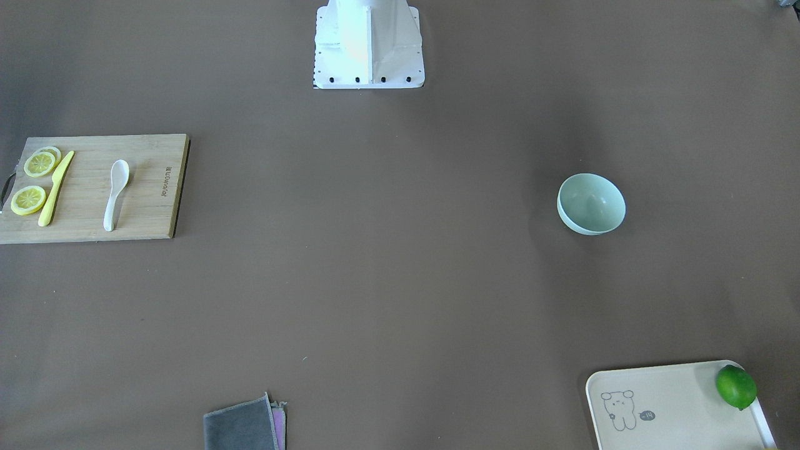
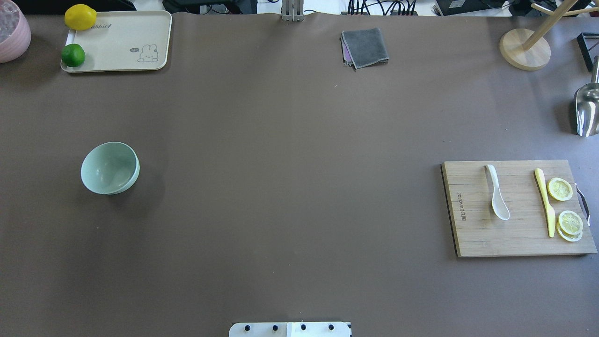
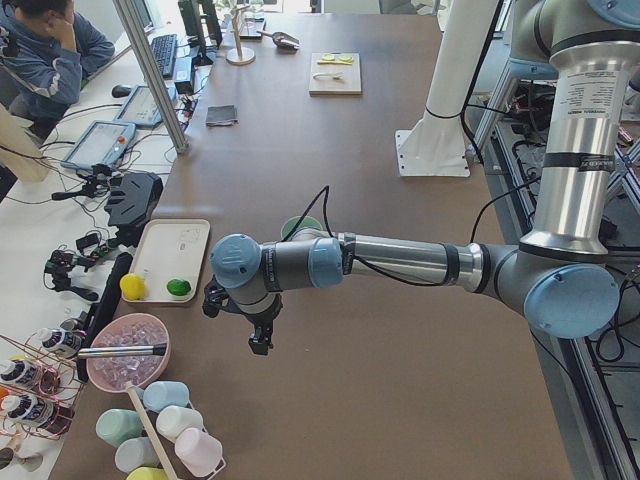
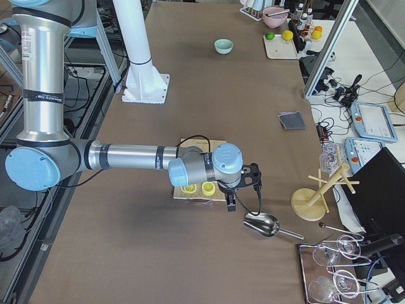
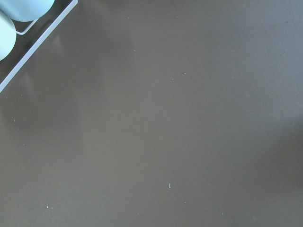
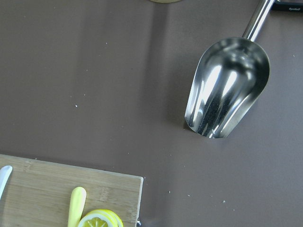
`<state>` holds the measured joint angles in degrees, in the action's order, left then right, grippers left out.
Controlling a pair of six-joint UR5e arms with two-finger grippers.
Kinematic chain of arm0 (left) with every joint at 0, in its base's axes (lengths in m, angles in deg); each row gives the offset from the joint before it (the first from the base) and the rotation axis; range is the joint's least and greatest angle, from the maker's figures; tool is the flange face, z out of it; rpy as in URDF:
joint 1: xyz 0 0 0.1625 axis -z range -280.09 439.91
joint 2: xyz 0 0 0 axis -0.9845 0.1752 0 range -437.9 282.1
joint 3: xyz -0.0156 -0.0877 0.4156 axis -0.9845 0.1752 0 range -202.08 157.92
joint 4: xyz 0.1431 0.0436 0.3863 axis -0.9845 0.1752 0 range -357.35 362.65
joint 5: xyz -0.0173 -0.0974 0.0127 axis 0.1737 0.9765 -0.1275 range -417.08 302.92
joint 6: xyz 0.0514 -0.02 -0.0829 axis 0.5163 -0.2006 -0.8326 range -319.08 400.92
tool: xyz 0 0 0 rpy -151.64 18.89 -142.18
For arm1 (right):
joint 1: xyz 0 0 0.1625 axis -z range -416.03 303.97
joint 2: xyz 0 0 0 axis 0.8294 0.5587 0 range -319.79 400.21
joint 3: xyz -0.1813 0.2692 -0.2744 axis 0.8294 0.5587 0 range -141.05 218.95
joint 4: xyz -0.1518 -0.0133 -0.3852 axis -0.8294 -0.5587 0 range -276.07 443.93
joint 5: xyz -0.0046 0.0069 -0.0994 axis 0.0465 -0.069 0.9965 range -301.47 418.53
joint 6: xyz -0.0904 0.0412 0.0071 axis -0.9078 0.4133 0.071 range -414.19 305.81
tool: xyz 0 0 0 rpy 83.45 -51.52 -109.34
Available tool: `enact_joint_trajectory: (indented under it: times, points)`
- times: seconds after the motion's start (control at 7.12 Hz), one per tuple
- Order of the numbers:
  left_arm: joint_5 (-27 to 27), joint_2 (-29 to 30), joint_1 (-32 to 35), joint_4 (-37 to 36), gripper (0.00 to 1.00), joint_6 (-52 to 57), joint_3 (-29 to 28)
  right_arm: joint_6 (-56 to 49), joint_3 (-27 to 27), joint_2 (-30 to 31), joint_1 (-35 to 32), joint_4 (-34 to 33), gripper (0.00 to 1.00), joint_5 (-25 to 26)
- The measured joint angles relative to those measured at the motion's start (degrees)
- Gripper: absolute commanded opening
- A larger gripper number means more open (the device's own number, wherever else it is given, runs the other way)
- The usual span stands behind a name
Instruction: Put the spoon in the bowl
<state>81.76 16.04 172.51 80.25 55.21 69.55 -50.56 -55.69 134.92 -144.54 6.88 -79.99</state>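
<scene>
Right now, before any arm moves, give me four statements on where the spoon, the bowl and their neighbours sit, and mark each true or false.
1. The spoon lies on the wooden cutting board. True.
2. The bowl holds the spoon. False: the bowl is empty and stands far across the table from the spoon.
3. The yellow knife lies between the spoon and the lemon slices. True.
4. The lime sits inside the bowl. False: it sits on the cream tray.
</scene>
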Motion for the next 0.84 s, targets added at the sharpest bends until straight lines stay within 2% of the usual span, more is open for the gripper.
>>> enact_joint_trajectory:
  times: [0.28, 0.84]
  points:
    - [-0.2, 0.1, 0.0, 0.1, 0.98, -0.1, 0.4, 0.0, -0.3, 0.7, 0.3, -0.1, 1.0, 2.5]
    - [-0.3, -0.3, 0.3, 0.1, 0.98, -0.1, 0.2, 0.6, -0.2, 0.1, 2.5, -0.3, 1.0, 3.3]
